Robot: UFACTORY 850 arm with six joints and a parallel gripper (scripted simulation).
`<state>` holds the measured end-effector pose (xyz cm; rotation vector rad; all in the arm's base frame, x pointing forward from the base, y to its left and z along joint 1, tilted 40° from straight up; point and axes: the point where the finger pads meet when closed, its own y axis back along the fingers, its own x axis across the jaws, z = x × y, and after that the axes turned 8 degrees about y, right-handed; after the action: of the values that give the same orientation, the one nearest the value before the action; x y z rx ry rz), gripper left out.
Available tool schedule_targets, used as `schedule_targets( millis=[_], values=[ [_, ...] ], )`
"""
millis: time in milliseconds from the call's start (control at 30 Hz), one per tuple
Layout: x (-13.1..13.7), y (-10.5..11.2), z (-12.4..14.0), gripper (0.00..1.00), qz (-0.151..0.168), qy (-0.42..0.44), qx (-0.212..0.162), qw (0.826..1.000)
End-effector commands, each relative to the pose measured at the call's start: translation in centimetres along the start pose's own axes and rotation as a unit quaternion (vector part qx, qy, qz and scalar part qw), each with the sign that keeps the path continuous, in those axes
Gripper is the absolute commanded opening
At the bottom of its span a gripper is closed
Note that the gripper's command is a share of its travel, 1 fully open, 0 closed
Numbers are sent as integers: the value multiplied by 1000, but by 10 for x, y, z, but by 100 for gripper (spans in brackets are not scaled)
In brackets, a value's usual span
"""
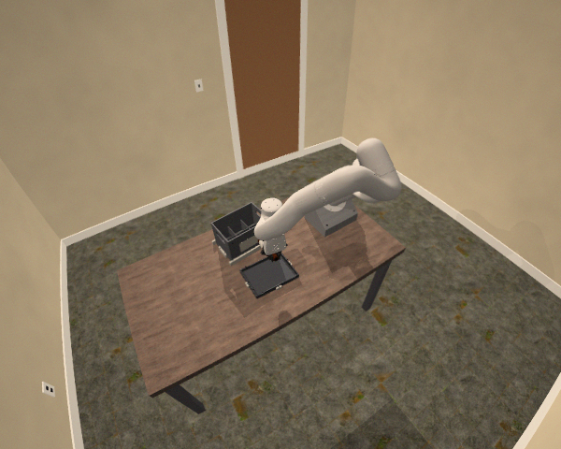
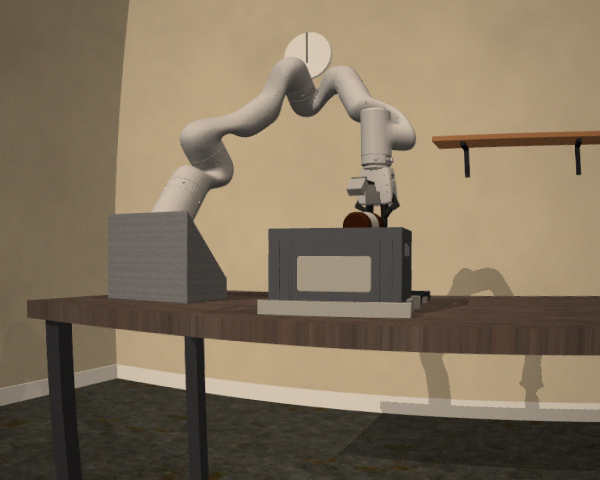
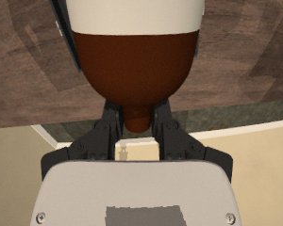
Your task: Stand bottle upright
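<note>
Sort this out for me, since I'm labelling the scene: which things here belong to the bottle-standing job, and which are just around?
Job:
- brown bottle with white label, gripped at its neck
- black-fingered gripper
- dark flat tray
- grey divided crate, must stay put

Just around:
- wooden table
- grey arm pedestal
- wooden wall shelf
- brown door
</note>
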<state>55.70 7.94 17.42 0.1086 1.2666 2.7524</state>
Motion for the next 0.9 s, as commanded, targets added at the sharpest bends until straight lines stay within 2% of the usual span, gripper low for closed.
schedule_targets(
  millis=[0, 267, 867],
  values=[
    [-1, 1, 0, 0, -1, -25, 0, 1000],
    [-1, 1, 0, 0, -1, -86, 0, 996],
    [-1, 1, 0, 0, -1, -114, 0, 994]
  ],
)
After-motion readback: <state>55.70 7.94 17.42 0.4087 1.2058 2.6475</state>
